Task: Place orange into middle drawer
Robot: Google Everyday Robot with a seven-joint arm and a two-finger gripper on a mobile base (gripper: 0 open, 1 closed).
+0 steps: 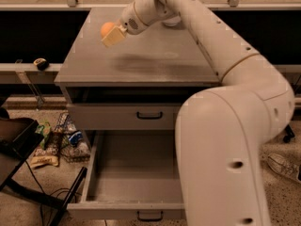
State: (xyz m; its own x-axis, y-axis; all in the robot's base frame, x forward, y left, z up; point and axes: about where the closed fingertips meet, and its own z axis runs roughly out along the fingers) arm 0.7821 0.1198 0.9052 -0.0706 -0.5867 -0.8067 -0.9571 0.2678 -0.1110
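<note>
Vivid orange (107,28), cream jaws over cabinet (155,55); cabinet seemingly grey

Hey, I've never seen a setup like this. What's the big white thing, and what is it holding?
The big white shape is a robot arm, part of a wheeled robot. There is one camera view, looking down on a grey cabinet from its front. At the arm's tip is the gripper, a two-finger clamp, above the cabinet top's back left. It is closed on the orange, held off the surface. Below, the middle drawer is pulled open and looks empty; the drawer front above it is shut. Wrappers lie on the floor at left.
</note>
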